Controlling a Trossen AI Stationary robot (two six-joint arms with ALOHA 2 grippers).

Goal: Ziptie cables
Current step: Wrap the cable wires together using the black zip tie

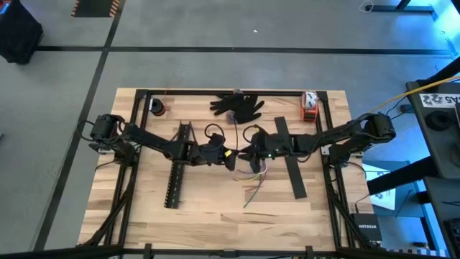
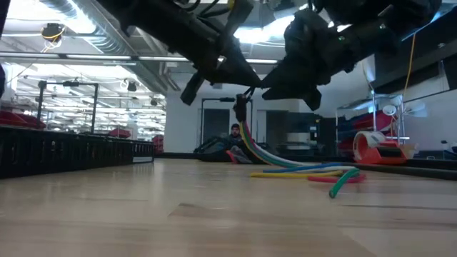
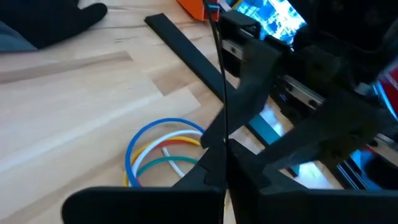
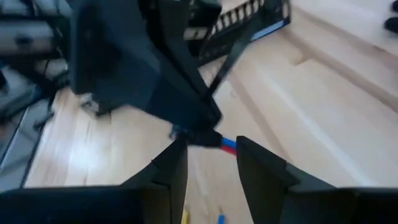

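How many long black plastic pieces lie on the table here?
2. The slotted channel lies left of centre, and the plain flat strip lies right of centre. An arm crosses over each, so part of both is hidden; no third shows.

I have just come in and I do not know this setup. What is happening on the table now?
Both dark arms meet over the middle of the wooden table. The left gripper and the right gripper work at one raised end of a bundle of thin coloured cables; a thin dark strip stands between them. The bundle's other end lies on the wood.
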